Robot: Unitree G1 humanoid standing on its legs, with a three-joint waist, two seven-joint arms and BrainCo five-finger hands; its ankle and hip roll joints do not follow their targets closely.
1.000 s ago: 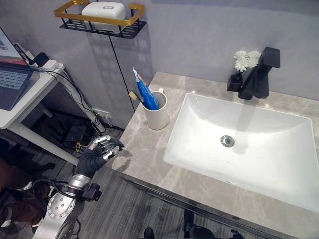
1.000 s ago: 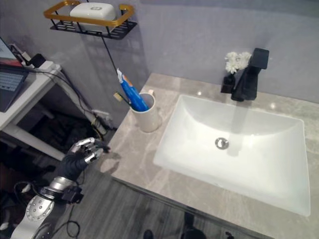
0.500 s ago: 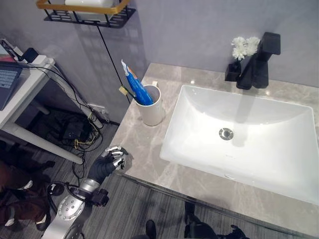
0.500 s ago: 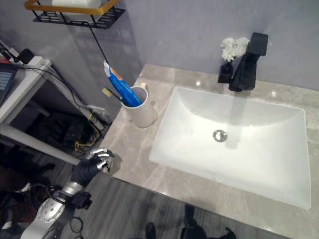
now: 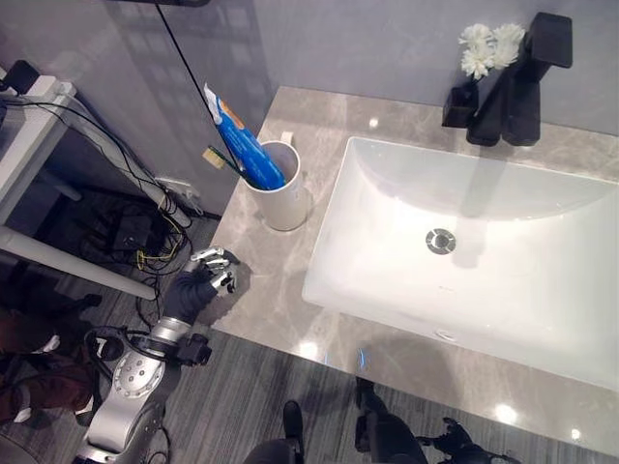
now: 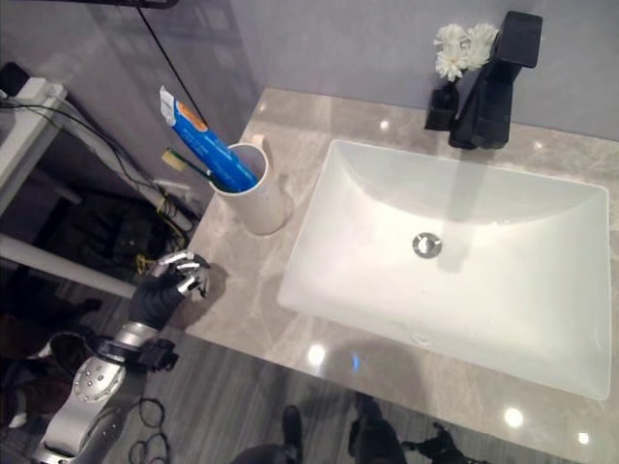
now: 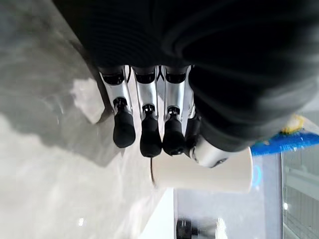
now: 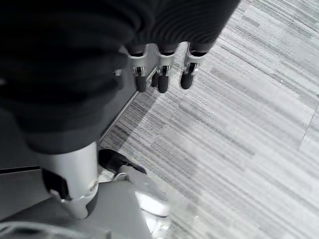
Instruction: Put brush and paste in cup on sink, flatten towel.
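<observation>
A white cup [image 5: 284, 191] stands on the grey stone counter [image 5: 266, 290], left of the sink [image 5: 387, 290]. A blue toothpaste tube [image 5: 242, 143] and a toothbrush [image 5: 224, 162] lean out of it towards the left. My left hand [image 5: 201, 282] hovers at the counter's front left edge, below the cup, fingers [image 7: 144, 132] loosely bent and holding nothing. In the left wrist view the cup [image 7: 209, 173] lies just past the fingertips. My right hand [image 8: 160, 74] hangs over the grey floor, fingers relaxed and empty.
A black faucet [image 5: 522, 82] and a small vase of white flowers [image 5: 484, 48] stand behind the white basin. Left of the counter, a white table leg [image 5: 58, 256] and tangled cables [image 5: 135, 242] sit on the floor.
The whole picture has shifted, so the camera moved; the wall shelf has left the view. My left hand stays by the counter's front left edge, its fingers slightly more bent.
</observation>
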